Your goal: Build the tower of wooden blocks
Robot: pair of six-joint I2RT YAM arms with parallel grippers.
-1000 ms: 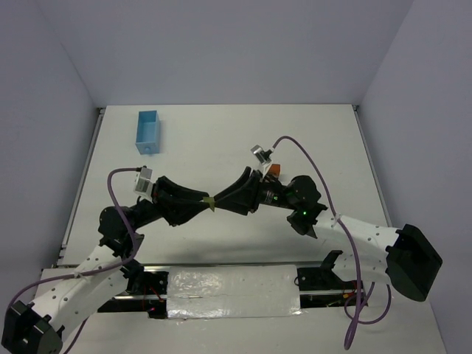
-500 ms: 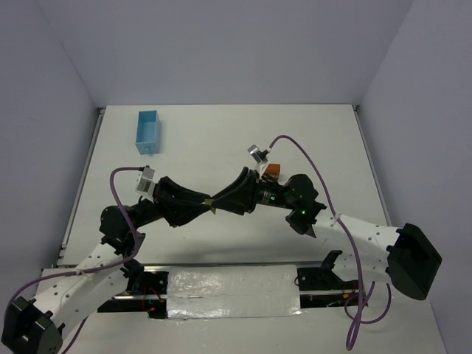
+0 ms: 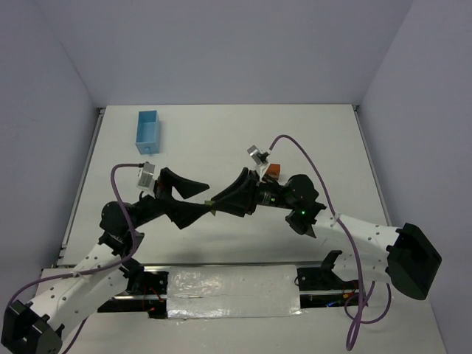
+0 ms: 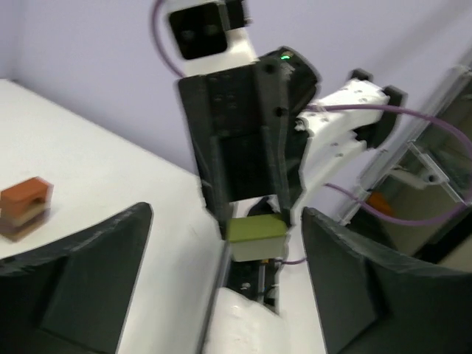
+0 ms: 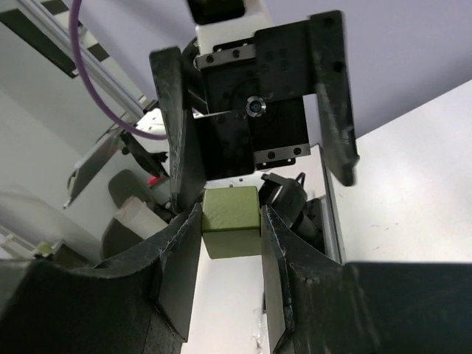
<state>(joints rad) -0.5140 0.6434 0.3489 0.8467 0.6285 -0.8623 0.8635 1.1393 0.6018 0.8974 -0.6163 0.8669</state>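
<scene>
There are two robot arms, the left arm (image 3: 81, 276) and the right arm (image 3: 365, 236), and two tools, the left tool (image 3: 204, 199) and the right tool (image 3: 214, 204). There is one green block (image 5: 231, 221), one small pile of blocks (image 3: 273, 171) too blurry to count, and one blue box (image 3: 147, 131) in the upper left of the frame. There is one table (image 3: 221, 133).

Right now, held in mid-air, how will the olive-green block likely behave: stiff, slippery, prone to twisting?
The olive-green block looks rigid, its edges crisp where the right tool pinches it. Flat side faces probably grip steadily. Being small and apparently wooden, it is likely light.
</scene>
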